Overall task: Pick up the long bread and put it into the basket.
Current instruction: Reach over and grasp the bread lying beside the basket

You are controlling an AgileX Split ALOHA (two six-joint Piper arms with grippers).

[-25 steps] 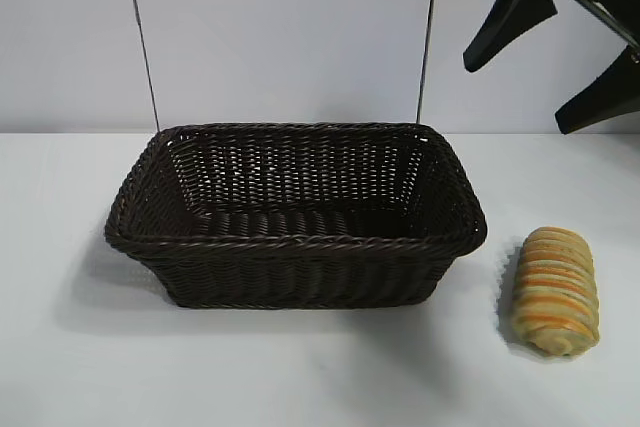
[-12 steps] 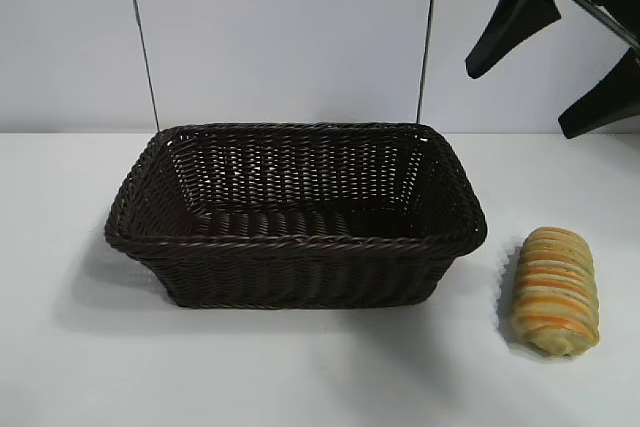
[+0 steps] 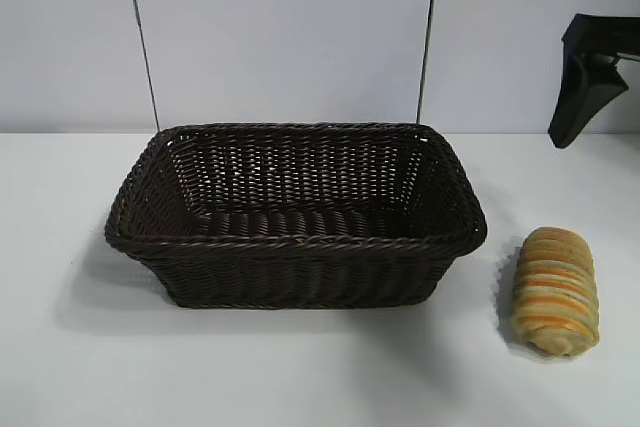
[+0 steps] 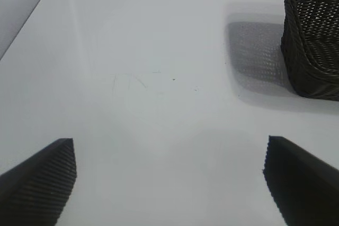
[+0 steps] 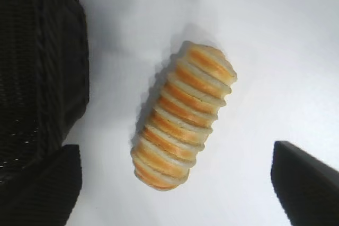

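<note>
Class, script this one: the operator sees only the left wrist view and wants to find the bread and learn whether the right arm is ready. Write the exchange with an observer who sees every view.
Operator: My left tool stands open over bare table, with a basket corner beyond. Where is the bread?
Observer: The oblong golden-tan ridged long bread lies on the white table, off the right end of the large dark brown woven wicker basket and apart from it.
Operator: Is anything in the basket?
Observer: Nothing; its woven floor is bare.
Operator: And the right tool?
Observer: The right tool hangs above the bread, open wider than the loaf and not touching it.
</note>
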